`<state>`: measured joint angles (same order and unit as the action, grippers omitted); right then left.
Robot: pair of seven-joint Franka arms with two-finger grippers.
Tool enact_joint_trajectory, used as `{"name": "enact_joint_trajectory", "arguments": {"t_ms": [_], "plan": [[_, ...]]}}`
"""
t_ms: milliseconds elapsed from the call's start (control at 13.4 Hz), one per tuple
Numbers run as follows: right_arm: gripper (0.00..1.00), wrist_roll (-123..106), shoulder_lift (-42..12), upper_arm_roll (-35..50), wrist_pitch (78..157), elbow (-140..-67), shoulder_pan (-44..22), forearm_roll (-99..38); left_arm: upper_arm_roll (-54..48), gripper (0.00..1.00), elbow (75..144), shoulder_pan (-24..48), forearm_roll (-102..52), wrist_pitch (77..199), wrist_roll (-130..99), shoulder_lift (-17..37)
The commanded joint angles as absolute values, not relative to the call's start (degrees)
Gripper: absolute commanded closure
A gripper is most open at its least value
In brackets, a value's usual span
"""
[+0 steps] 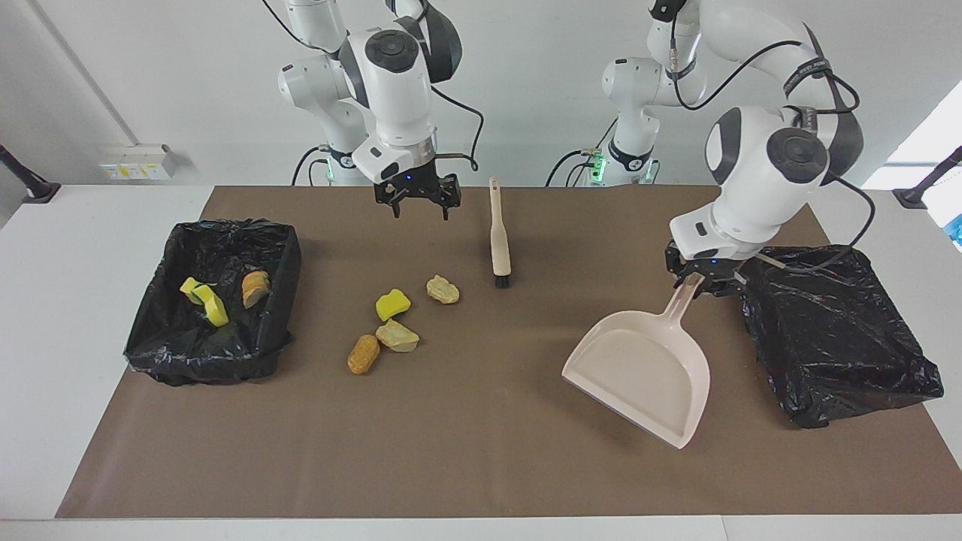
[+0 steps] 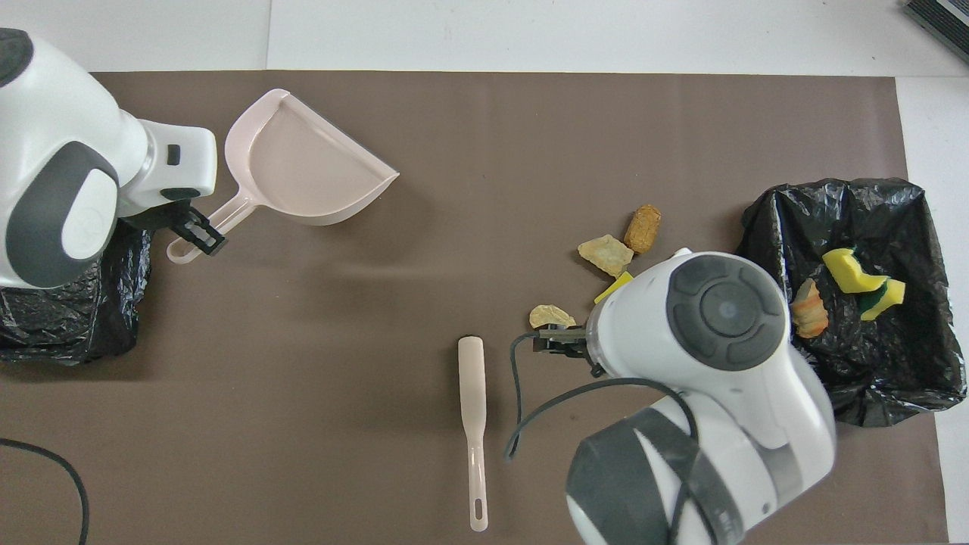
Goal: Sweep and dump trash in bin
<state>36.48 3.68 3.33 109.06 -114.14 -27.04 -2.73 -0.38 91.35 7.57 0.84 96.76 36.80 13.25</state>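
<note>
Brush [image 1: 500, 234]: lying on the brown mat [image 1: 481, 466] nearest the robots, bristles pointing away from them.
Right gripper [image 1: 418, 204]: in the air over the mat beside the brush, jaws spread, holding nothing.
Left gripper [image 1: 703, 272]: jaws pinching the dustpan [image 1: 646, 368] handle; pan tilted, its lip low to the mat, beside the bag-lined bin [image 1: 834, 330] at the left arm's end.
Trash, loose [image 1: 394, 323]: four lumps on the mat, yellow, tan and orange-brown, farther out than the brush.
Trash, binned [image 1: 218, 297]: three lumps inside the bag-lined bin [image 1: 173, 353] at the right arm's end of the desk [image 1: 75, 300].
</note>
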Motion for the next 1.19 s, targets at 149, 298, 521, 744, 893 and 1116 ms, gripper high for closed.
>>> {"name": "enact_joint_trajectory", "arguments": {"t_ms": [149,298,521,744,893,1116], "plan": [[0.0,48.3,7.1,3.0,119.5,-125.4,-36.3,-3.9,-1.1,1.0,99.7,1.1,4.2,95.3,55.8,7.7],[0.0,55.2,6.9,3.0,125.0,-129.5,-41.3,-3.7,-1.1,1.0,103.3,0.3,4.6,97.2,59.8,5.8],[0.0,56.7,5.3,3.0,128.0,-132.3,-46.3,-3.7,-1.1,1.0,111.2,0.7,4.6,103.9,66.2,1.7],[0.0,56.9,2.8,3.0,130.2,-133.9,-50.5,-3.5,-1.4,1.0,118.3,2.1,4.6,108.1,67.7,-2.3],[0.0,56.8,2.5,3.0,131.8,-134.8,-50.9,-3.3,-1.4,1.0,121.2,3.8,4.7,112.0,67.8,-3.7],[0.13,56.7,1.3,2.9,133.3,-135.1,-51.1,-2.7,-1.5,1.0,121.7,6.1,4.7,115.4,67.9,-3.7]]}}
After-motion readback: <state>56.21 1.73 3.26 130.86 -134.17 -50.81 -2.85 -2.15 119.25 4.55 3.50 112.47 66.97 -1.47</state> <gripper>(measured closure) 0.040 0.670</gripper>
